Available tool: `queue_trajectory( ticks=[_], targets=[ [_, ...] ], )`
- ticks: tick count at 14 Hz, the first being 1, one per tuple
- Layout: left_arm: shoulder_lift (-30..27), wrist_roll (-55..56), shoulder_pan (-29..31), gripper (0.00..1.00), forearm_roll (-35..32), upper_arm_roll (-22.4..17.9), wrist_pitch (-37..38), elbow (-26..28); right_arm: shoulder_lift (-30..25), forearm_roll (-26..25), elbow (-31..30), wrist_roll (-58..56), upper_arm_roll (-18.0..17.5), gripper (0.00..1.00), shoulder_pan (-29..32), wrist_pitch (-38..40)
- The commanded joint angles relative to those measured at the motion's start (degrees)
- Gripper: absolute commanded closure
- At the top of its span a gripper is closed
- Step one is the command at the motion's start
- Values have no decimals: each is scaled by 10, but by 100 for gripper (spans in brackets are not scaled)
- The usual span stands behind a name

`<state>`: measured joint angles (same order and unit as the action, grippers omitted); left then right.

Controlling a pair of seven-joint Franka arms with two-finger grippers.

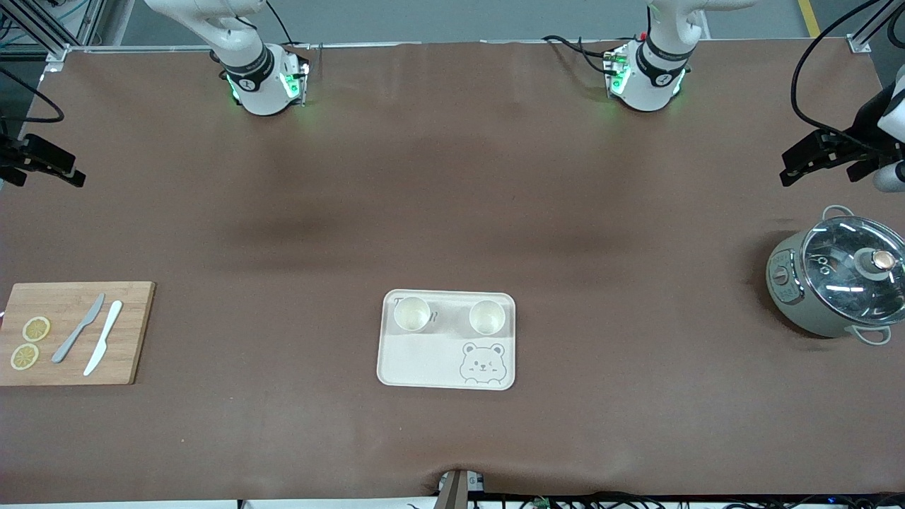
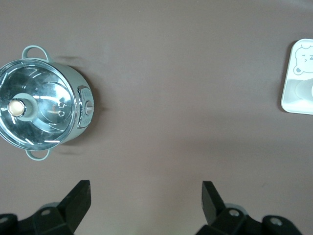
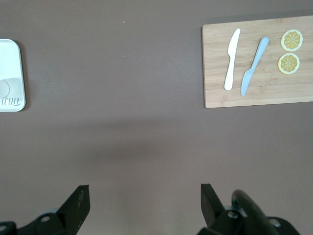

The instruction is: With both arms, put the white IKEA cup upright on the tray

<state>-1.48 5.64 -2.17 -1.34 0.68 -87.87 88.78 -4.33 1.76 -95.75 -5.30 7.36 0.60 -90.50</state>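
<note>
You see two white cups (image 1: 412,313) (image 1: 487,317) standing upright on the tray (image 1: 424,364), mid-table. Your left end effector (image 2: 145,203) hangs with fingers apart over bare table near the pot (image 1: 838,279); your right end effector (image 3: 145,204), also spread, hangs near the cutting board (image 1: 71,304).

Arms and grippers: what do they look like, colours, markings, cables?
Both arms, left and right, are glossy white with black joint bands, green lights and black cables at the bases. Left gripper and right gripper have black wedge-shaped fingers.
</note>
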Motion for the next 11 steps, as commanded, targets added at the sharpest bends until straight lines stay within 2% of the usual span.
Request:
queue_trajectory(
  ticks=[1,11],
  targets=[
    [-9,-7,3,0,-5,1,9,5,-6,-13,2,0,-1,0,-4,11],
    [-10,1,2,0,-5,1,17,3,-9,-12,0,5,-2,0,-6,27]
  ],
)
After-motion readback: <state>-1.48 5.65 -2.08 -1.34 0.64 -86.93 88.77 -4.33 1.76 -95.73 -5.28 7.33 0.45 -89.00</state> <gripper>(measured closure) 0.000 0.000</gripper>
